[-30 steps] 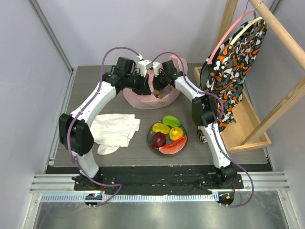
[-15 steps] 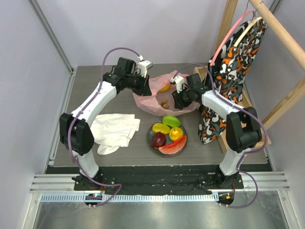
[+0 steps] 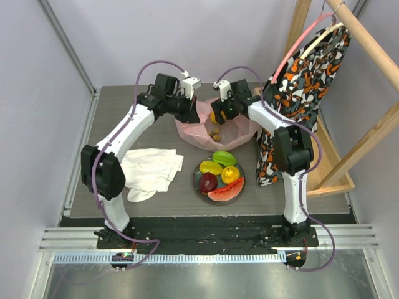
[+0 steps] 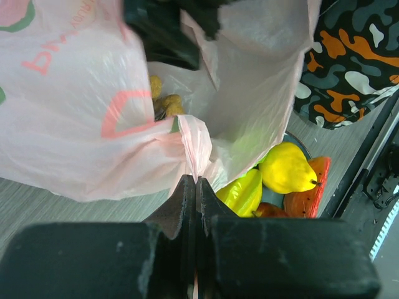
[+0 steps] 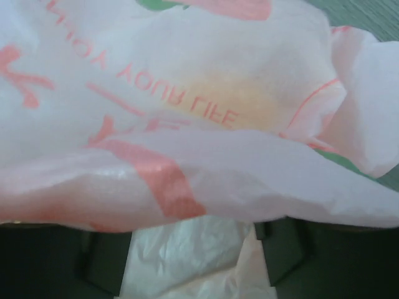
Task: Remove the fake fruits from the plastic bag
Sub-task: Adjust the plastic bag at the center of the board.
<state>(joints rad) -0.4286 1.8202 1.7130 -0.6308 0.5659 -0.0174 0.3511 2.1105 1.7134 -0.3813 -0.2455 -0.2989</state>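
The left gripper [image 4: 196,185] is clamped shut on a pinched fold of the bag [image 4: 75,124], by which the mouth is held open from the rim at 10 o'clock. The right gripper [image 5: 193,258] is shown with its jaws parted at the rim at 1 o'clock. Thin pink film lies between and over the jaws, and whether any of it is gripped cannot be told.

Inside the bag, the grapes [image 3: 215,134] and a yellow piece [image 3: 214,116] are seen through the open mouth. Five fruits [image 3: 210,167] are counted on the plate [image 3: 195,179] at the bag's 6 o'clock: two yellow, one green, a dark red apple and a watermelon slice. The task is judged mostly done, with the two pieces in the bag left to be taken out.

The grey wood-grain surface [image 3: 124,106] also carries a crumpled white cloth [image 3: 149,171] at the plate's 9 o'clock. An orange-black fabric [image 3: 305,81] is hung from a wooden rack [image 3: 368,43] at 2 o'clock. The cell is closed in by pale walls [image 3: 37,93], and a metal rail [image 3: 206,240] is laid along the near edge.
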